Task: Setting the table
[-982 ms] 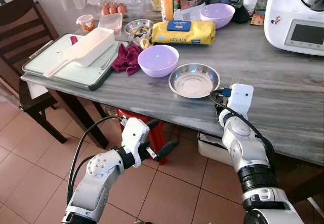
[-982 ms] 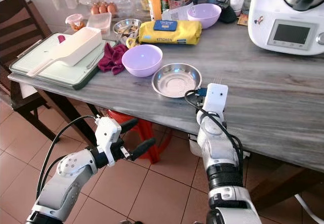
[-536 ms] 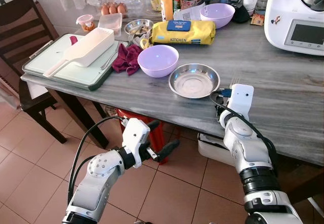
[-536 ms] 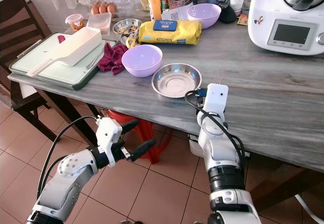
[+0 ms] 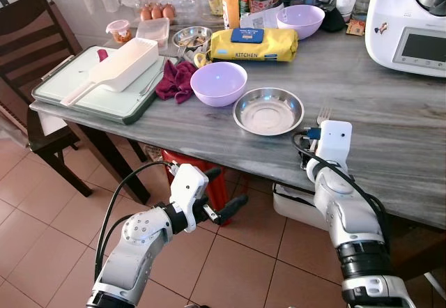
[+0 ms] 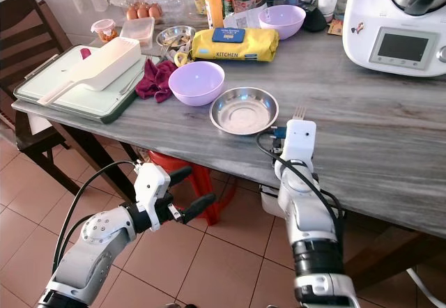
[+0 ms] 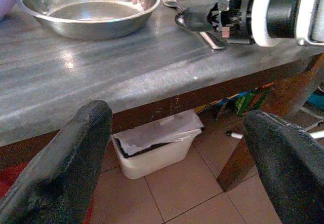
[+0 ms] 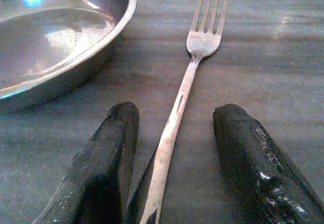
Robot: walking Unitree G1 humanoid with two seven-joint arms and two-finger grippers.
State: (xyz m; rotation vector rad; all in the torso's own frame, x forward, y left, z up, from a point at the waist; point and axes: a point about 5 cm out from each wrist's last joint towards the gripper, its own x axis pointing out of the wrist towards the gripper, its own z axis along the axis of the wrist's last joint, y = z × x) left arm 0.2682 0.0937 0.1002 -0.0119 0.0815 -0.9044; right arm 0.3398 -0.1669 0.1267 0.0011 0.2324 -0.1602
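Since the earlier frames the right gripper (image 8: 169, 183) has drawn back toward the table edge, uncovering the fork (image 8: 195, 67), whose tines now show at centre right of the left eye view, just beside the steel bowl (image 5: 268, 111). In the right wrist view the handle runs straight out between the parted fingers (image 8: 109, 168), long axis in line with them; they seem clear of it, though contact is hard to judge. The left gripper (image 5: 219, 198) is held open in front of the table edge, farther off.
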